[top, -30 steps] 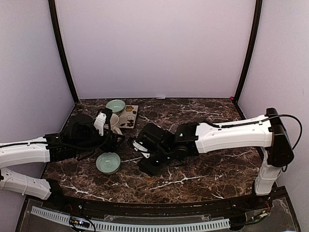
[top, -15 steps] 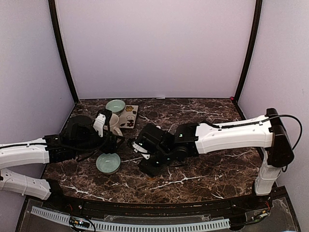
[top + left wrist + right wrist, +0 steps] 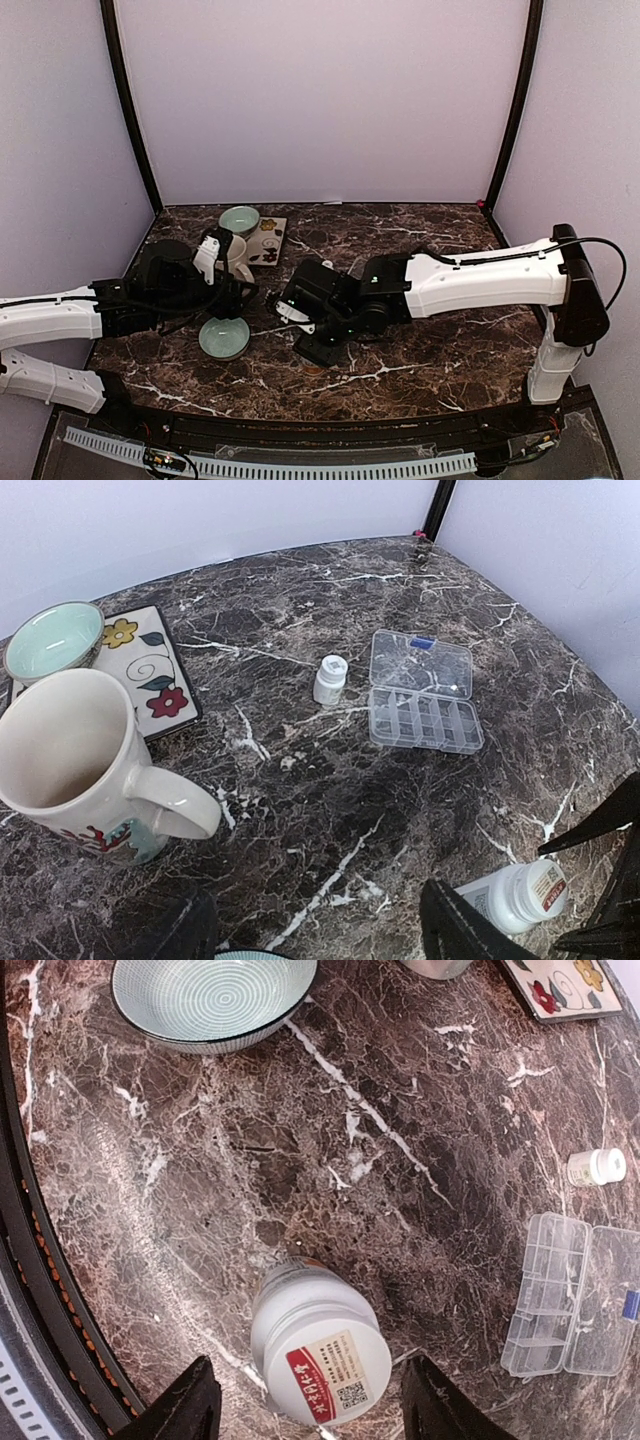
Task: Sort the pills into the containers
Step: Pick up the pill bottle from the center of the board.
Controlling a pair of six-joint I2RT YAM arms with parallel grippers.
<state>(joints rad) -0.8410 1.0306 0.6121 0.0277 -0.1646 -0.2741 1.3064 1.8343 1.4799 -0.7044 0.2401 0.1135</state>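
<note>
Dark marble table (image 3: 300, 780), both arms reaching in over its left half.

Left gripper (image 3: 315, 910): jaws spread wide with nothing between them, hanging well above the table just right of a cream mug (image 3: 70, 755). The mug stands upright, its handle turned toward the gripper.

Right gripper (image 3: 310, 1365): jaws released, one finger on either side of a large white bottle (image 3: 318, 1345), with a gap of bare table showing on both sides. No contact is visible. The bottle's red-and-white label faces the wrist camera. It looks to be lying on its side, though the angle leaves that uncertain.

Pill organiser (image 3: 422, 692): clear plastic, on the table well beyond both grippers, toward the back right in the left wrist view. Its lid is thrown fully open and lies flat behind the rows of compartments. Too small to tell whether any compartment holds anything.

Small white-capped bottle (image 3: 330, 678): upright, just left of the organiser and apart from it.

Floral tile (image 3: 150, 670): flat, behind the mug. The far green bowl (image 3: 55, 640) sits at its left corner. The near bowl (image 3: 210, 1000), ribbed inside, sits near the front edge, left of the large bottle.
</note>
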